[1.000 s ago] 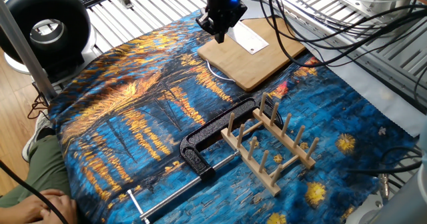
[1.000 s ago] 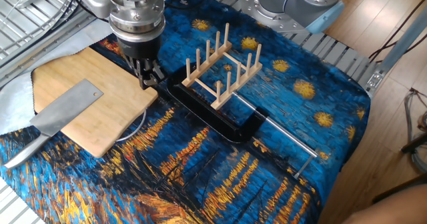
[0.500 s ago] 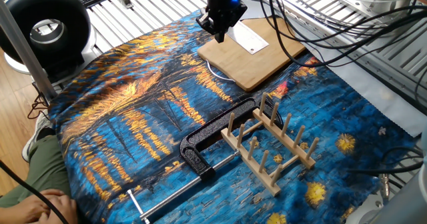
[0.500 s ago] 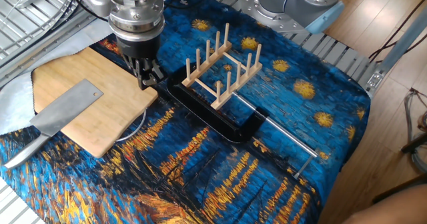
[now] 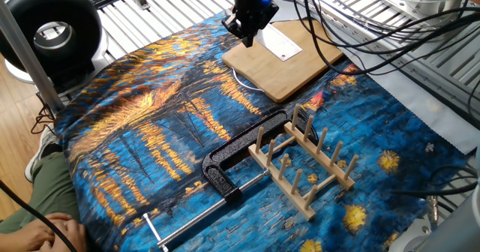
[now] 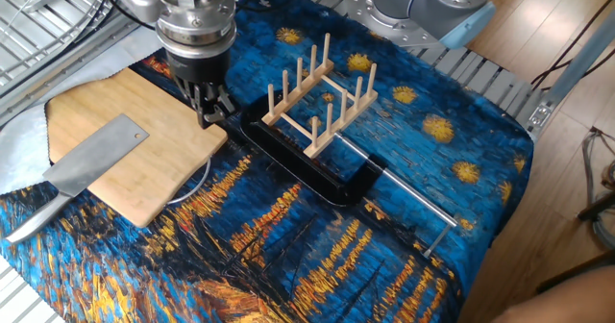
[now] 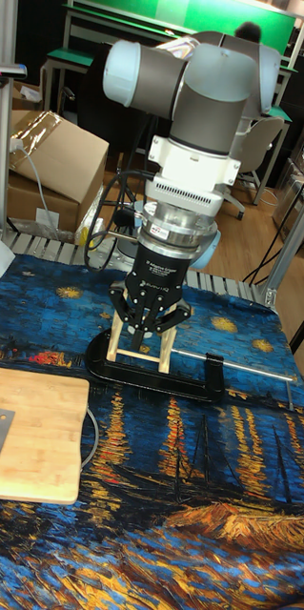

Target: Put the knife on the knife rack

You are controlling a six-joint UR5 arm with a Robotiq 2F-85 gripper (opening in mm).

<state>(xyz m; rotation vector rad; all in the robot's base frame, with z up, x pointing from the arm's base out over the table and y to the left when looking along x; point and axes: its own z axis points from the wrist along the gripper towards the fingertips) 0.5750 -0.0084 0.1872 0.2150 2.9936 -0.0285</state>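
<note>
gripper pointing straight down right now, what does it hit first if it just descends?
Probably the bamboo cutting board near its edge; the gripper hangs there, clear of the knife. Depth is unclear, so it could meet the cloth.

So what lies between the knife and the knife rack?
In the other fixed view: bare cutting board, the gripper hovering over its edge, then cloth, between knife and knife rack.

Even, bright indoor light from overhead, soft faint shadows, mild sheen on the knife blade, sharp focus throughout, darker background in the tall view
</note>
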